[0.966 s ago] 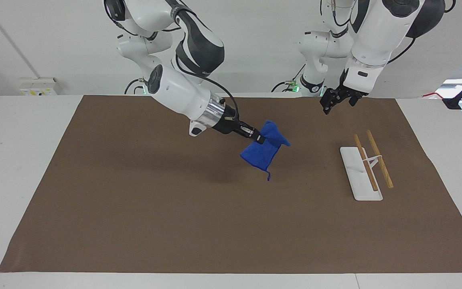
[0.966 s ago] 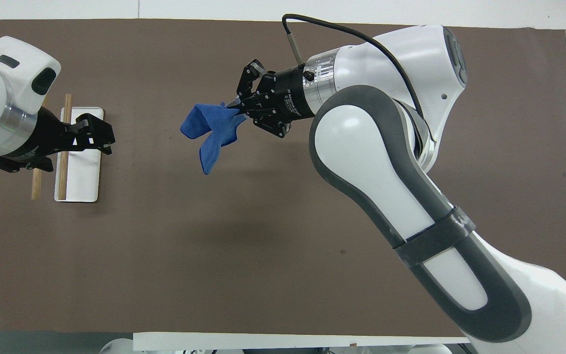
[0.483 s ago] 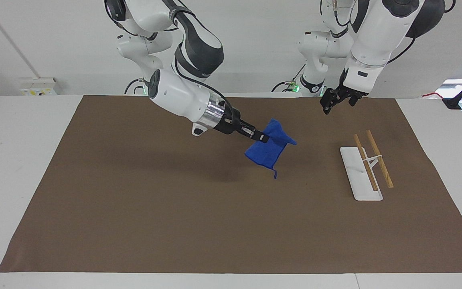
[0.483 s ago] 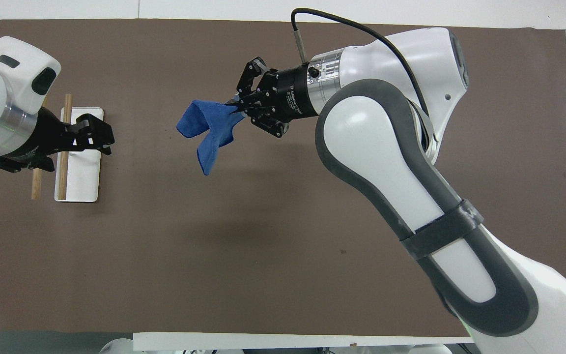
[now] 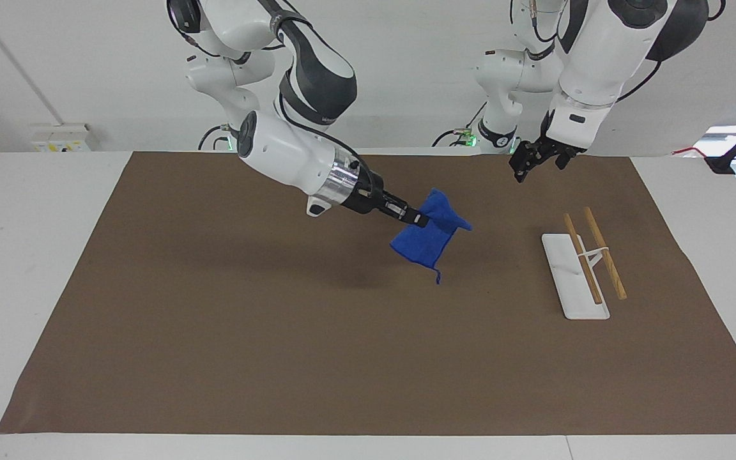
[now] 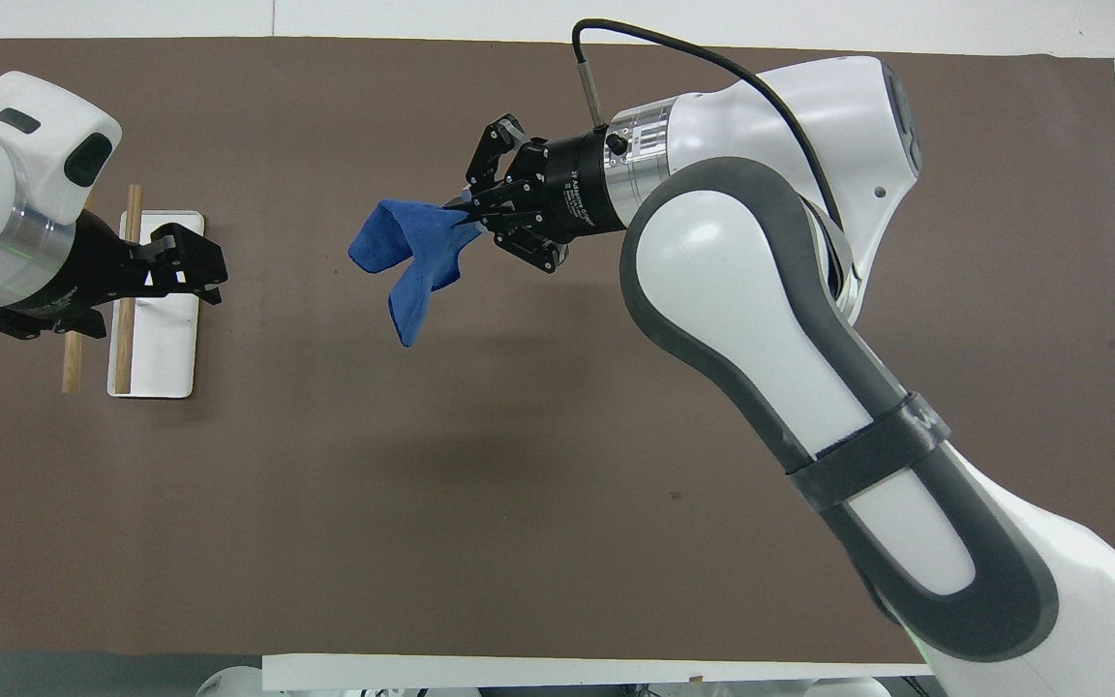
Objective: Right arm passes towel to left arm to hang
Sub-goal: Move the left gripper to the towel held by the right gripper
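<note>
My right gripper (image 5: 416,219) is shut on the royal-blue towel (image 5: 429,241) and holds it up in the air over the middle of the brown mat (image 5: 246,332). The towel hangs folded from the fingertips, its small loop dangling at the bottom. In the overhead view the right gripper (image 6: 466,208) pinches one edge of the towel (image 6: 403,257). My left gripper (image 5: 524,167) waits raised in the air over the mat at the left arm's end, apart from the towel. In the overhead view the left gripper (image 6: 192,266) shows above the rack.
A rack with a white base (image 5: 574,284) and two raised wooden rods (image 5: 605,254) stands on the mat toward the left arm's end; it also shows in the overhead view (image 6: 165,348). White table surface surrounds the mat.
My right gripper carried the towel a little toward the left arm's end, then nearly stopped. The left arm has hardly moved.
</note>
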Available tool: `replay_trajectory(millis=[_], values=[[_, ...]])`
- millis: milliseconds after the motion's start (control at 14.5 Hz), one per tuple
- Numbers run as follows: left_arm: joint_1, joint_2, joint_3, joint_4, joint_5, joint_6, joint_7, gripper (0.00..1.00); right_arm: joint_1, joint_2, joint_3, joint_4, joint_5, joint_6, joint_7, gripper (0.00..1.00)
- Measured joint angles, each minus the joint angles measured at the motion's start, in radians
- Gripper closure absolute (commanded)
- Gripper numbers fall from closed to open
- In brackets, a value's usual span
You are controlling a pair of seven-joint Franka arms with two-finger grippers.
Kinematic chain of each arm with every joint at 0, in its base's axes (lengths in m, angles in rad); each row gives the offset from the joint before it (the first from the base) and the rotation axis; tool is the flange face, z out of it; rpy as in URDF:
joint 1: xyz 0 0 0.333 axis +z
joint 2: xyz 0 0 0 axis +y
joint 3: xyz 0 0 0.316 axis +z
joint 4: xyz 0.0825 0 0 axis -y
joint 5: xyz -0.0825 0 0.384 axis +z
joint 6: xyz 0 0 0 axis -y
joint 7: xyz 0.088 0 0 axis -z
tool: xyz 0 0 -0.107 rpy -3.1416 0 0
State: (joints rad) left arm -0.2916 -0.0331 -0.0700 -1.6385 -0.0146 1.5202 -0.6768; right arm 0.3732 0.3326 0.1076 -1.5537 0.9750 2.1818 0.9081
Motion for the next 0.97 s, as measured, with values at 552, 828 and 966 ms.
replay_trajectory(millis=[552,828,966], values=[[-0.090,0.036,-0.001,-0.030,-0.027,0.232,-0.378,0.00,0.020,0.000,0.003,-0.024,0.000,0.075,0.000,1.00],[-0.166,0.064,-0.004,-0.051,-0.043,0.371,-0.645,0.01,0.020,0.000,0.003,-0.024,0.000,0.075,0.000,1.00],[-0.171,0.102,-0.003,-0.057,-0.045,0.418,-0.728,0.01,0.020,0.000,0.003,-0.024,0.000,0.075,0.000,1.00]])
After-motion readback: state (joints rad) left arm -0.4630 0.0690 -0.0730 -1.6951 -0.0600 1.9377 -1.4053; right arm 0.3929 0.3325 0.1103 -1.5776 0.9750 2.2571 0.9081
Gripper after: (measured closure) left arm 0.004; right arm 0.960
